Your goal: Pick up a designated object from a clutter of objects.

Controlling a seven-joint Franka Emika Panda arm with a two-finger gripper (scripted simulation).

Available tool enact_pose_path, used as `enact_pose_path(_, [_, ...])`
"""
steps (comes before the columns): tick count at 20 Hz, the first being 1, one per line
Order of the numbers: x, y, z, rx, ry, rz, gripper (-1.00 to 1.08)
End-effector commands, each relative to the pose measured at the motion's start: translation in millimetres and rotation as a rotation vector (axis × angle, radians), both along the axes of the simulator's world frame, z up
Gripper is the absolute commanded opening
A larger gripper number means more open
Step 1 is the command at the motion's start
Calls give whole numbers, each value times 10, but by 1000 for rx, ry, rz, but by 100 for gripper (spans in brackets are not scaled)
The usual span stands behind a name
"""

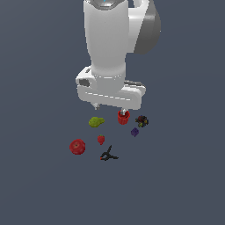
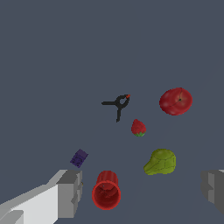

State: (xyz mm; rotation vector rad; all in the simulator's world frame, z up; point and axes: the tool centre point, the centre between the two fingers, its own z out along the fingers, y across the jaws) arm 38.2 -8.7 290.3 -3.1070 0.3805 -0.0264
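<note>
Black spring clamp point(image 1: 108, 154) point(image 2: 118, 103) lay on the desk point(image 1: 176, 184), apart from your pincer point(image 1: 110, 107) point(image 2: 142, 192) and untouched, the item farthest from it. Your pincer hung above the clutter with fingers point(image 2: 70, 192) spread wide, holding nothing. Red cup point(image 1: 123, 117) point(image 2: 106, 190) sat closest beneath it; yellow-green fruit point(image 1: 96, 121) point(image 2: 160, 162), strawberry point(image 1: 101, 139) point(image 2: 138, 127) and red apple point(image 1: 78, 146) point(image 2: 176, 101) lay between or beside. Purple block point(image 1: 135, 132) point(image 2: 79, 158) and dark lump point(image 1: 141, 121) lay apart.

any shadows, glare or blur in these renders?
Exterior view: flat lighting, no cast shadows visible under the black clamp or red apple; coarse but not blurred. Wrist view: sharp, no glare; gripper fingers cropped at the frame edge.
</note>
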Motion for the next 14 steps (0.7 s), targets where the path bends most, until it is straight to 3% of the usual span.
enact_pose_path(1, [86,-5,-150,6,3,-64,100])
enact_pose_path(14, [490,-56,-1072,19,17,-432,100])
